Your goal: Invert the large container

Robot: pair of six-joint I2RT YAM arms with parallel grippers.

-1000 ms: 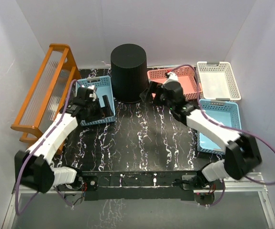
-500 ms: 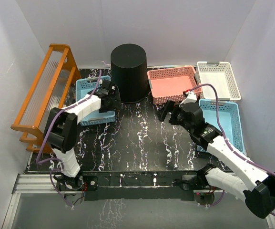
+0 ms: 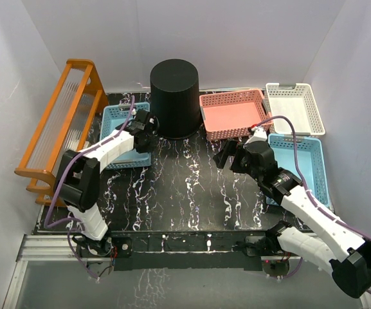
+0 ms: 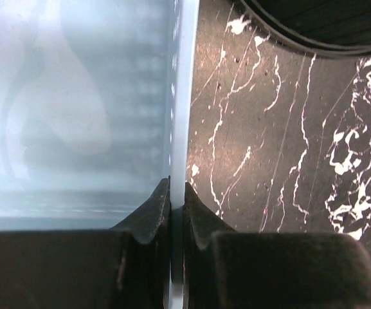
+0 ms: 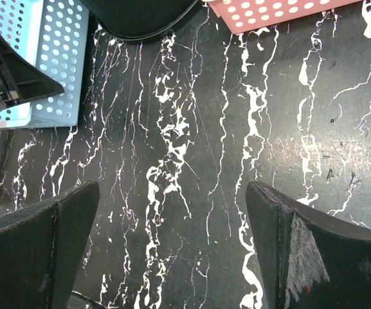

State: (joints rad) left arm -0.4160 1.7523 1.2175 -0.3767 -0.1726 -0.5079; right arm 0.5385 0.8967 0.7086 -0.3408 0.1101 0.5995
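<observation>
The large container (image 3: 174, 96) is a tall black round bucket at the back of the table, with its flat closed end facing up. Its lower edge shows in the left wrist view (image 4: 320, 26) and the right wrist view (image 5: 140, 16). My left gripper (image 3: 148, 129) is just left of the bucket's foot. In the left wrist view the left gripper (image 4: 177, 187) is shut on the thin right wall of the left blue basket (image 4: 76, 96), not on the bucket. My right gripper (image 3: 227, 153) hangs open over bare table, and the right wrist view shows nothing between the right gripper's (image 5: 171, 190) fingers.
An orange rack (image 3: 63, 122) stands along the left side. The left blue basket (image 3: 117, 138) sits beside it. A pink basket (image 3: 233, 112), a white basket (image 3: 293, 108) and a second blue basket (image 3: 301, 161) fill the back right.
My left gripper swung from inside the blue basket to its right wall and shut on it. The right arm pulled back from the bucket toward the middle of the table.
</observation>
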